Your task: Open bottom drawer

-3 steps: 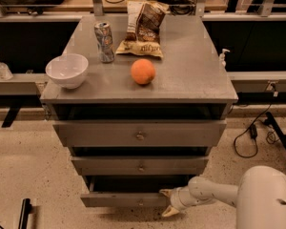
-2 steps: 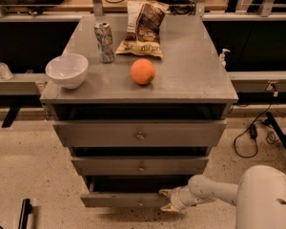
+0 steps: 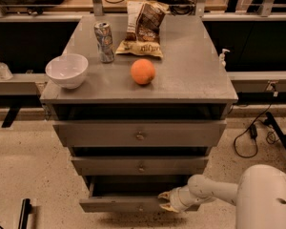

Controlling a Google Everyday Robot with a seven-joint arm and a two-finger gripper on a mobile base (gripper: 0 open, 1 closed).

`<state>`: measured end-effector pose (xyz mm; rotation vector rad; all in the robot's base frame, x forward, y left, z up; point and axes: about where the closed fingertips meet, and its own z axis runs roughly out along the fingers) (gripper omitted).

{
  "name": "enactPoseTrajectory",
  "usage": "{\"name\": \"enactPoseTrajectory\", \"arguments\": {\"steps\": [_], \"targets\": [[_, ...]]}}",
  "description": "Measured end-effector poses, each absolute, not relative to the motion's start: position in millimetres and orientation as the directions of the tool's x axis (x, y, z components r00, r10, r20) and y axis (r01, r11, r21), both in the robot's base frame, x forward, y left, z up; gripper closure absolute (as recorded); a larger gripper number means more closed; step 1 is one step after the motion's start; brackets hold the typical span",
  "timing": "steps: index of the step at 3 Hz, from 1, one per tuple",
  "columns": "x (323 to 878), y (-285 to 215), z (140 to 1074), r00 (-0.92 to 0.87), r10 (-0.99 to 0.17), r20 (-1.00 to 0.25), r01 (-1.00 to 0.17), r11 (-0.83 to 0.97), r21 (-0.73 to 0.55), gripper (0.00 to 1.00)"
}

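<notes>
1. Far left, on the ledge beside the cabinet: one small clear bottle (image 3: 1,69).
2. On the grey cabinet top (image 3: 190,66), at the left edge: one white bowl (image 3: 66,69), upright and empty as far as I can see.
3. Behind it and to its right: one dented soda can (image 3: 104,42), standing upright.
4. Next along: one chip bag (image 3: 143,28), lying flat at the back, just beside the can.
5. In front of the bag: one orange (image 3: 143,71), apart from everything else on the top.
6. Now the drawer fronts, and I count three, each with one small round knob. The top drawer (image 3: 140,133) is the widest and the middle drawer (image 3: 140,166) sits under it.
7. Here's the one that matters: the bottom drawer (image 3: 114,204) is lowest in the stack, just above the floor. It stands partly pulled out, with a dark opening showing behind its front.
8. My gripper (image 3: 163,201) is right at that bottom drawer's front, just right of its knob (image 3: 141,207) and up against the upper edge. Whether it is apart, together or clamped on the edge, I cannot tell.
9. My white arm (image 3: 214,190) reaches in from the lower right.
10. On the right-hand ledge: one pump bottle (image 3: 223,57).
11. On the floor at the right: black cables (image 3: 250,135).
</notes>
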<state>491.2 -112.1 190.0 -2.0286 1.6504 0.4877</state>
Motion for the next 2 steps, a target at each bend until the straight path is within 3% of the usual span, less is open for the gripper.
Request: {"name": "enactPoseTrajectory", "arguments": {"steps": [1,2], "targets": [[490.3,-111.7,190.6,0.214,-0.804,-0.555,-0.977,-0.168,-0.135,1.0],[488.7,-110.0,189.4,0.214,-0.802,-0.557,-0.977,-0.169,-0.132,0.74]]}}
